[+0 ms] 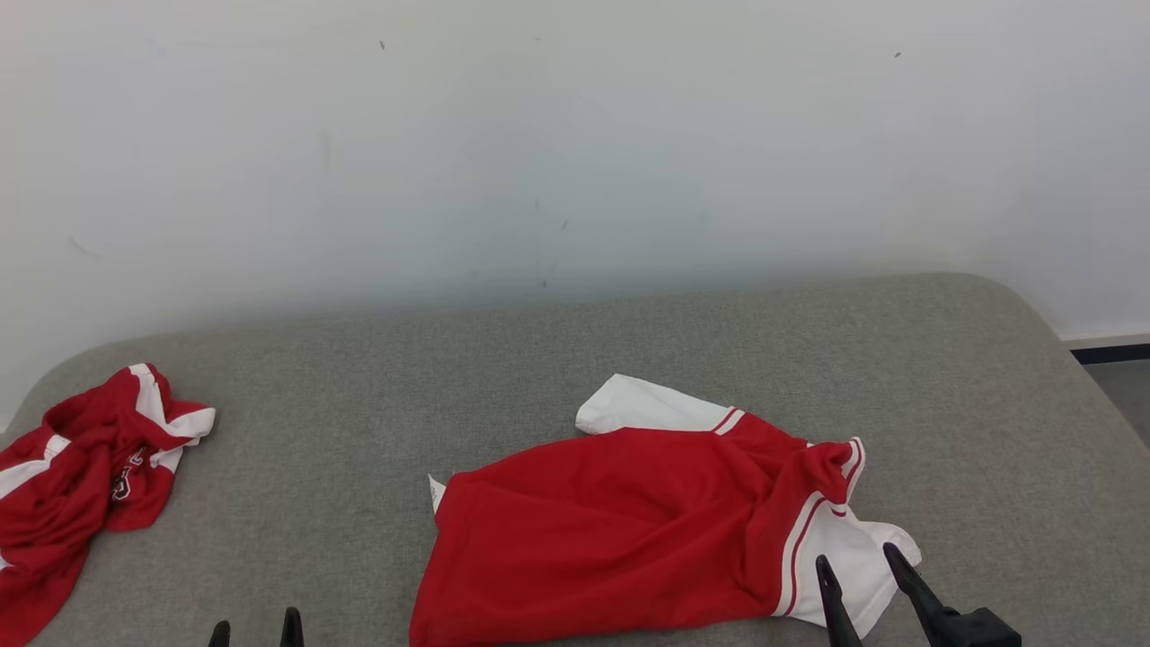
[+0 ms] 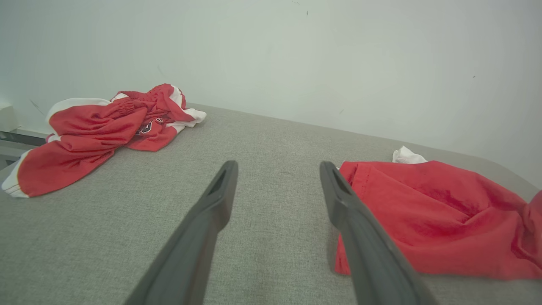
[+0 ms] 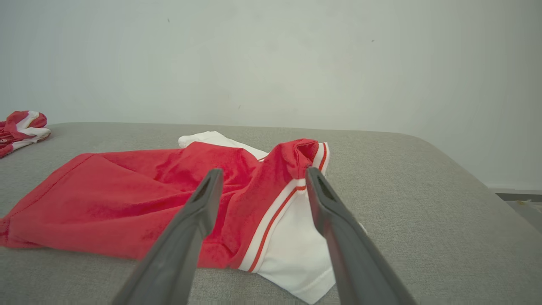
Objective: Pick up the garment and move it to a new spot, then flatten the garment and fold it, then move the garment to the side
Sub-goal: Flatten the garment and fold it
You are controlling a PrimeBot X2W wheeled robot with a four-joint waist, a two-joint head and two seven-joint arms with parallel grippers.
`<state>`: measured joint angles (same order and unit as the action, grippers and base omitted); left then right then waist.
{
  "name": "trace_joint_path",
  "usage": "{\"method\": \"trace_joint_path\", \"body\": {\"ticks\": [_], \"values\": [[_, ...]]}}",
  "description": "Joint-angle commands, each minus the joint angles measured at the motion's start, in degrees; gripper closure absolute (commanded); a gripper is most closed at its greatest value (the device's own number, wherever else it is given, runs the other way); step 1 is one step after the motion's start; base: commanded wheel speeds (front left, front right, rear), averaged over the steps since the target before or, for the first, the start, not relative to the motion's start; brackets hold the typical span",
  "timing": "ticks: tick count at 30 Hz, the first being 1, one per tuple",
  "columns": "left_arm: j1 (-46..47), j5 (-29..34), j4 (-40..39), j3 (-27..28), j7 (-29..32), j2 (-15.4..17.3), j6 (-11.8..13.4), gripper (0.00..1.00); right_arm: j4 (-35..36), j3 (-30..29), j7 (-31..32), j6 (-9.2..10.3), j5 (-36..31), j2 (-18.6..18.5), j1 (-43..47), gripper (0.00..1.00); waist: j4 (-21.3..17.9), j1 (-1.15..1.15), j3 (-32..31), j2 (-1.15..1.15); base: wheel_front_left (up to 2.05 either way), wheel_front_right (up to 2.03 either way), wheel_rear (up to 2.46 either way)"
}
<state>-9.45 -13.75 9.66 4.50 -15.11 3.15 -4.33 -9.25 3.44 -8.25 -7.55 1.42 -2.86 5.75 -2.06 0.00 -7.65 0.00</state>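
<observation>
Red-and-white garment [image 1: 620,530] lies rumpled on grey surface [image 1: 539,359]; left gripper [image 1: 255,620] and right gripper [image 1: 855,554] spread wide, empty.

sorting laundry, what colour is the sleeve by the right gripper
White sleeve, red-striped trim; clearest in right wrist view.

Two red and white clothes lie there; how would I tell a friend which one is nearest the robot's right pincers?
Look at the grey padded surface against the white wall. Right of its middle, near the front, lies a red shirt with white sleeves, by the right gripper. Unlike the crumpled garment at the left edge, it is spread out fairly flat.
</observation>
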Motion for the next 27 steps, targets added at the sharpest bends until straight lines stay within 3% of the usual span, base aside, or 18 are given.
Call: {"method": "trace_joint_path", "body": {"ticks": [1,27], "values": [[-0.3,0.3,0.1,0.0,-0.1,-0.1,0.0,0.00,0.1,0.2,0.1,0.13,-0.4,0.0,0.5,0.00,0.0,0.00,0.0,0.00,0.00,0.00,0.00],[-1.6,0.1,1.3,-3.8,0.0,-0.3,0.0,0.00,-1.6,-0.6,1.2,0.13,1.9,0.0,0.0,0.00,-0.6,0.00,0.6,0.00,0.00,0.00,0.00]]}}
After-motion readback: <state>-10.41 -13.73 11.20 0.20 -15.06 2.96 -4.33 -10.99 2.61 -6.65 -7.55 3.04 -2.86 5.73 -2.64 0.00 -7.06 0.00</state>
